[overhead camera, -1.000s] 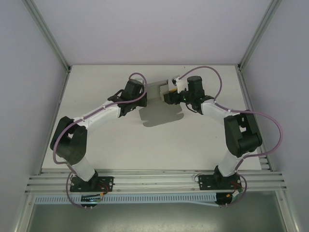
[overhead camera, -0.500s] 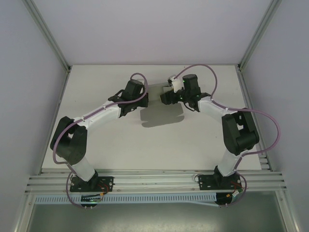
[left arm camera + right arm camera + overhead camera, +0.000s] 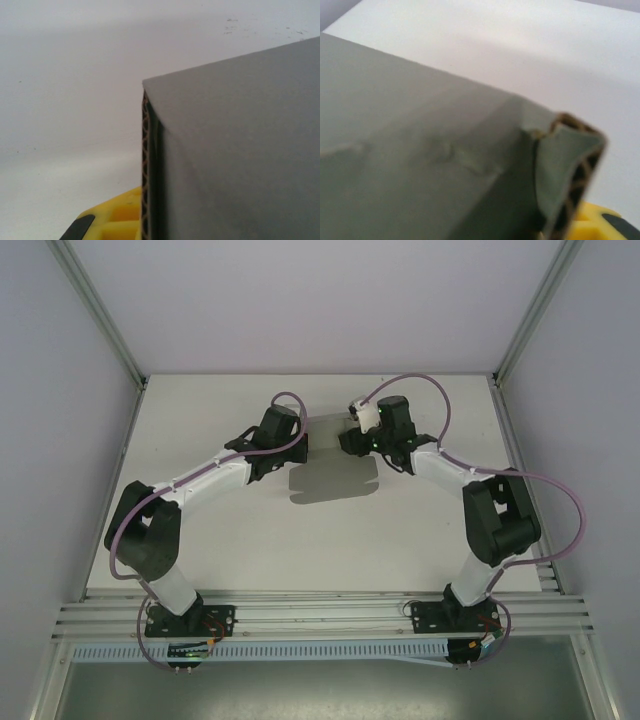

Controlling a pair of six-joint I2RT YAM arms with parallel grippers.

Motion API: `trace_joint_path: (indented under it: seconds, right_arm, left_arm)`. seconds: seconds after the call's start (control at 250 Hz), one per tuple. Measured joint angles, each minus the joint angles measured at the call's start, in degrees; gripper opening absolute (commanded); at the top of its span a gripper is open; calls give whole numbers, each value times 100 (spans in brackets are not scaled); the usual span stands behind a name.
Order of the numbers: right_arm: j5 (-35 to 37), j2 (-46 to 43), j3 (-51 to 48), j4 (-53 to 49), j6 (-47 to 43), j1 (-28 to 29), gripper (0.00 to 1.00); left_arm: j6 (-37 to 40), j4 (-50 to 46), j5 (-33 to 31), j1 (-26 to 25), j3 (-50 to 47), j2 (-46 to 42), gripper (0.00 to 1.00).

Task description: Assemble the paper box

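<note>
White matte tabletop (image 3: 230, 540), evenly lit, soft shadow near centre. Plain pale-lilac back wall (image 3: 320, 300), w/ matching side panels L (image 3: 50, 440) & R (image 3: 600, 440). Aluminium posts slant up from the rear corners: left post (image 3: 98, 312), right post (image 3: 530, 312). Near edge: aluminium rails (image 3: 320, 612) across full width, then slotted white cable duct (image 3: 320, 651). Grey floor (image 3: 300, 690) below.

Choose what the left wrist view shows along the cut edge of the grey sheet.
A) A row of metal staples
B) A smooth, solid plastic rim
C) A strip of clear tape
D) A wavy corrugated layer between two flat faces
D: the paper box turns its cut edge to the camera, and a brown wavy fluting runs down it between the grey faces.
</note>
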Motion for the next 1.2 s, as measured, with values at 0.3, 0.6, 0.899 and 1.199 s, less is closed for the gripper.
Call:
trace_joint_path:
  seconds: [0.3,0.6,0.899,1.199]
  right_arm:
    - [1731,-479,57,-798,269,501,38]
    - [2824,-632,96,-1318,282,470,46]
    - [3456,-621,98,-1681,264,284,28]
    - [3145,-754,61,-1716,286,232,61]
  left_arm:
    - [-170,28,-173,-98,11,0,0]
    - [-181,-24,-282,-221,131,-2,0]
    - [-144,-168,-428,-155,131,-11,0]
    - [-120,-216,-470,-118,131,-13,0]
